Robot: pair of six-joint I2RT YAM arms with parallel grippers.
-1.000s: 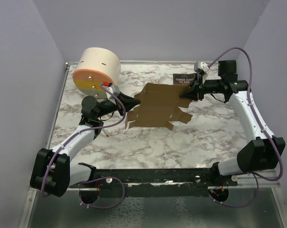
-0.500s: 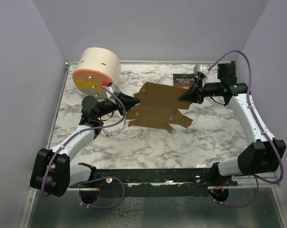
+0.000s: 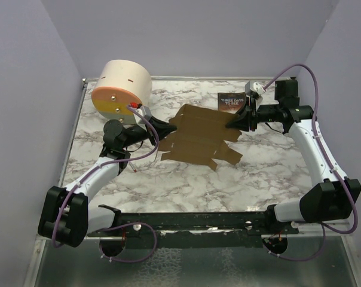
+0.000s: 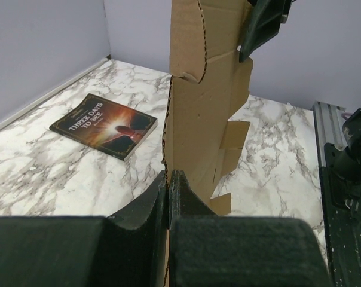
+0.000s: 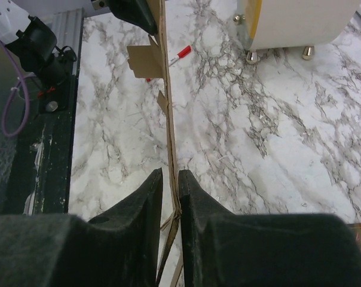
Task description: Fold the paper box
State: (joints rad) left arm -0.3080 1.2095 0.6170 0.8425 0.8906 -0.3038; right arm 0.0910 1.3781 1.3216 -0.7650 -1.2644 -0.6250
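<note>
The left gripper is clenching one edge of the paper box, probably anchoring it for creasing; the right gripper is straddling the opposite edge, though I cannot tell whether it is pinching.

Setting: enclosed robot test cell, laboratory type. Evidence: plain lilac walls on three sides of a marble-patterned table. A left arm and a right arm, white and black, are bolted to a black metal rail, with purple cables trailing.
</note>
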